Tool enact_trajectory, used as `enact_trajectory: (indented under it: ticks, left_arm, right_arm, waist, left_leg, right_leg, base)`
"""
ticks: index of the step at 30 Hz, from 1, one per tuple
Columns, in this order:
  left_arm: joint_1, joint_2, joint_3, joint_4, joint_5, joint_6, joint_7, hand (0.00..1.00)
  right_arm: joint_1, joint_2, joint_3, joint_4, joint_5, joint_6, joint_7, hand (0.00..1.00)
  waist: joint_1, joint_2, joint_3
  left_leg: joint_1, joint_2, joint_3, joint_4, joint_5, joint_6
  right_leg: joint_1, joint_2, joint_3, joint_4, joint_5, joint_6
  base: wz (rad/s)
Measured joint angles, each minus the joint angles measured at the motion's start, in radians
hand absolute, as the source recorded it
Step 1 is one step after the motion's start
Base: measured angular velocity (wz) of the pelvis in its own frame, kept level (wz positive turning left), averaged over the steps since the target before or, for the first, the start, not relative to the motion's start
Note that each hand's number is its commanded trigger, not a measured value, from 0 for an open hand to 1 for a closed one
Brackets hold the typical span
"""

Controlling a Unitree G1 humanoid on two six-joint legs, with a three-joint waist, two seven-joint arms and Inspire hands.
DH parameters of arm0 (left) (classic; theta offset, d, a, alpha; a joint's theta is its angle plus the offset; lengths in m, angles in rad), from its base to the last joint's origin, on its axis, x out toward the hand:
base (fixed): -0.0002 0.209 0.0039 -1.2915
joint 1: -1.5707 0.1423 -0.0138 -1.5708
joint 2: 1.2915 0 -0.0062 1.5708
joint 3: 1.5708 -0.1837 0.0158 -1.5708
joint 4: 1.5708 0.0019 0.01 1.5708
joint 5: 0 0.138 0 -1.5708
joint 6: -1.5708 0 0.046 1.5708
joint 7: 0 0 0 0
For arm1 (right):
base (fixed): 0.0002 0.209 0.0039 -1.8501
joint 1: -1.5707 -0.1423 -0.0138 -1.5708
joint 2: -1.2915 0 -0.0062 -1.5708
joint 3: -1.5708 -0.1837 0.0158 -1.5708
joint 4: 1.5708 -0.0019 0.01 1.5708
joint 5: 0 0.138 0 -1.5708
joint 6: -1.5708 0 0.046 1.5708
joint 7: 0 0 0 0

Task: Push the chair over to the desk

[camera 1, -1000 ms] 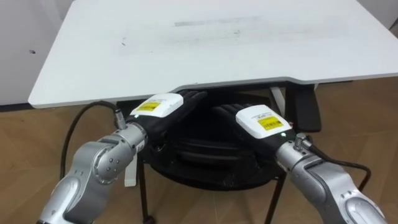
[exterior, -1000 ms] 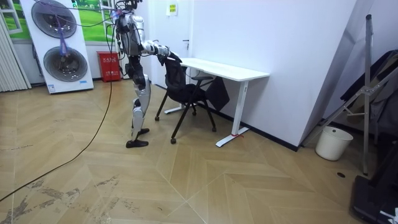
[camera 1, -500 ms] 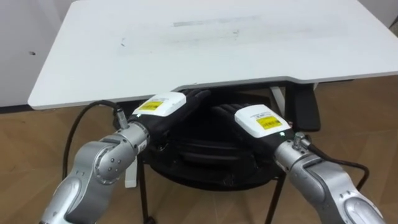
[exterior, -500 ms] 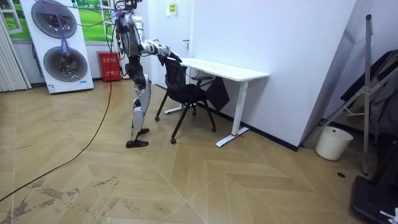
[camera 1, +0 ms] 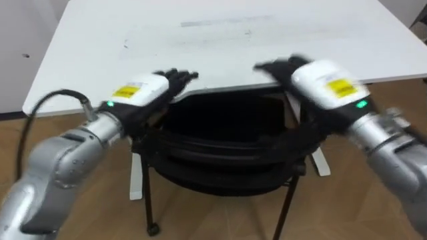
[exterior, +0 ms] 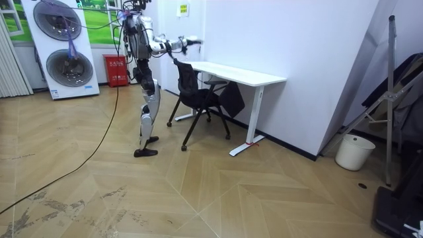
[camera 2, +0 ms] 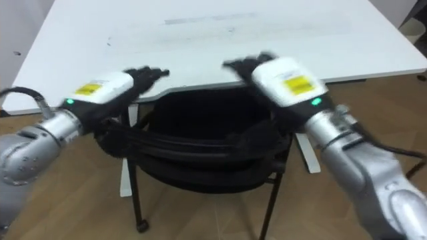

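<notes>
Two open palms: my left robot hand [camera 1: 143, 90] and right robot hand [camera 1: 323, 83] hang above the chair [camera 1: 220, 157], fingers straight; chair sits partly under the bench [camera 1: 233, 47].

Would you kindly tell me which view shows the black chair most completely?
The room view: the whole chair shows there, backrest, seat and legs, standing at the white desk. The eye views look down on its backrest and seat from close above, with the legs only partly in frame.
</notes>
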Motion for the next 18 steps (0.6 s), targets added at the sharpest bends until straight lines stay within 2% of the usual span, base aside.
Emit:
enact_trajectory:
  ticks: [1, 2, 3, 5, 6, 7, 8, 9, 11, 12, 13, 14, 16, 17, 18]
  left_arm:
    - [-0.002, 0.013, 0.106, -0.032, -0.007, -0.015, 0.1, 0.0]
    - [0.0, 0.015, 0.199, -0.037, -0.016, -0.032, 0.195, 0.0]
    - [0.009, 0.014, 0.239, -0.037, -0.022, -0.035, 0.245, 0.0]
    - [0.091, 0.011, 0.373, -0.034, -0.067, -0.048, 0.418, 0.0]
    - [0.113, 0.009, 0.403, -0.033, -0.072, -0.048, 0.453, 0.0]
    - [0.144, -0.005, 0.457, -0.027, -0.104, -0.051, 0.513, 0.0]
    - [0.165, -0.032, 0.501, -0.018, -0.178, -0.061, 0.577, 0.0]
    - [0.174, -0.046, 0.517, -0.01, -0.222, -0.063, 0.614, 0.0]
    - [0.231, -0.112, 0.581, 0.025, -0.353, -0.057, 0.759, 0.0]
    - [0.249, -0.133, 0.591, 0.034, -0.382, -0.057, 0.791, 0.0]
    - [0.29, -0.175, 0.602, 0.062, -0.437, -0.052, 0.856, 0.0]
    - [0.314, -0.196, 0.607, 0.083, -0.467, -0.051, 0.88, 0.0]
    - [0.402, -0.26, 0.603, 0.202, -0.62, -0.03, 0.955, 0.0]
    - [0.438, -0.289, 0.59, 0.276, -0.71, -0.011, 0.986, 0.0]
    - [0.454, -0.302, 0.576, 0.311, -0.756, -0.003, 1.0, 0.0]
  right_arm:
    - [0.002, -0.001, -0.09, 0.001, 0.048, -0.005, -0.065, 0.0]
    - [0.004, -0.001, -0.161, 0.007, 0.073, -0.004, -0.128, 0.0]
    - [0.008, -0.001, -0.193, 0.009, 0.095, -0.005, -0.162, 0.0]
    - [0.051, 0.0, -0.298, 0.017, 0.204, -0.017, -0.296, 0.0]
    - [0.065, 0.002, -0.323, 0.017, 0.229, -0.017, -0.323, 0.0]
    - [0.086, 0.006, -0.371, 0.018, 0.27, -0.014, -0.376, 0.0]
    - [0.11, 0.006, -0.415, 0.027, 0.346, -0.023, -0.432, 0.0]
    - [0.123, 0.007, -0.433, 0.034, 0.396, -0.024, -0.46, 0.0]
    - [0.179, 0.03, -0.476, 0.049, 0.599, -0.012, -0.57, 0.0]
    - [0.201, 0.04, -0.486, 0.049, 0.644, -0.011, -0.588, 0.0]
    - [0.247, 0.079, -0.502, 0.049, 0.721, -0.004, -0.623, 0.0]
    - [0.273, 0.103, -0.503, 0.052, 0.752, -0.001, -0.639, 0.0]
    - [0.392, 0.217, -0.496, 0.071, 0.903, 0.019, -0.671, 0.0]
    - [0.436, 0.266, -0.478, 0.106, 0.975, 0.037, -0.68, 0.0]
    - [0.454, 0.283, -0.464, 0.13, 1.018, 0.045, -0.687, 0.0]
  waist:
    - [-0.008, -0.003, -0.0041]
    - [-0.01, -0.001, -0.0069]
    - [-0.015, 0.002, -0.0102]
    - [-0.034, 0.01, -0.0231]
    - [-0.037, 0.011, -0.0234]
    - [-0.04, 0.012, -0.0233]
    - [-0.042, 0.014, -0.0231]
    - [-0.043, 0.013, -0.0216]
    - [-0.047, 0.014, -0.022]
    - [-0.049, 0.015, -0.0226]
    - [-0.05, 0.019, -0.0229]
    - [-0.048, 0.014, -0.0197]
    - [-0.049, 0.016, -0.0182]
    - [-0.045, 0.018, -0.0141]
    - [-0.044, 0.035, -0.0161]
  left_leg:
    - [0.004, 0.0, -0.002, -0.004, 0.0, 0.0]
    - [0.018, 0.0, -0.003, -0.011, -0.001, -0.002]
    - [0.025, -0.001, -0.002, -0.014, -0.001, -0.002]
    - [0.042, -0.004, -0.001, -0.027, -0.003, -0.004]
    - [0.045, -0.004, 0.0, -0.029, -0.003, -0.004]
    - [0.051, -0.004, 0.005, -0.034, -0.003, -0.004]
    - [0.057, -0.004, 0.009, -0.039, -0.003, -0.005]
    - [0.06, -0.004, 0.008, -0.039, -0.004, -0.006]
    - [0.069, -0.002, 0.018, -0.042, -0.007, -0.009]
    - [0.071, -0.001, 0.022, -0.042, -0.007, -0.009]
    - [0.072, 0.001, 0.027, -0.042, -0.008, -0.01]
    - [0.072, 0.002, 0.031, -0.042, -0.008, -0.01]
    - [0.066, 0.009, 0.041, -0.036, -0.01, -0.014]
    - [0.066, 0.012, 0.051, -0.036, -0.011, -0.015]
    - [0.066, 0.013, 0.056, -0.035, -0.011, -0.015]
  right_leg:
    - [0.004, 0.001, -0.003, 0.0, 0.001, 0.0]
    - [0.012, 0.001, -0.005, 0.001, 0.003, 0.003]
    - [0.017, 0.001, -0.006, 0.0, 0.004, 0.004]
    - [0.027, 0.002, 0.003, 0.001, 0.005, 0.005]
    - [0.029, 0.002, 0.004, 0.0, 0.005, 0.005]
    - [0.031, 0.002, 0.005, 0.001, 0.005, 0.005]
    - [0.032, 0.001, 0.007, 0.001, 0.004, 0.007]
    - [0.035, 0.001, 0.007, 0.001, 0.004, 0.007]
    - [0.038, 0.002, 0.01, 0.002, 0.003, 0.009]
    - [0.038, 0.002, 0.011, 0.002, 0.003, 0.009]
    - [0.038, 0.003, 0.017, 0.002, 0.003, 0.009]
    - [0.037, 0.003, 0.022, 0.002, 0.003, 0.009]
    - [0.027, 0.008, 0.036, 0.005, 0.003, 0.009]
    - [0.021, 0.009, 0.041, 0.008, 0.002, 0.008]
    - [0.02, 0.009, 0.049, 0.007, 0.002, 0.007]
  base:
    - [0.0]
    - [0.0]
    - [-0.03]
    - [-0.03]
    - [-0.06]
    - [-0.11]
    - [-0.11]
    - [-0.09]
    - [-0.14]
    - [-0.19]
    - [-0.14]
    - [-0.15]
    - [-0.21]
    - [-0.24]
    - [-0.21]
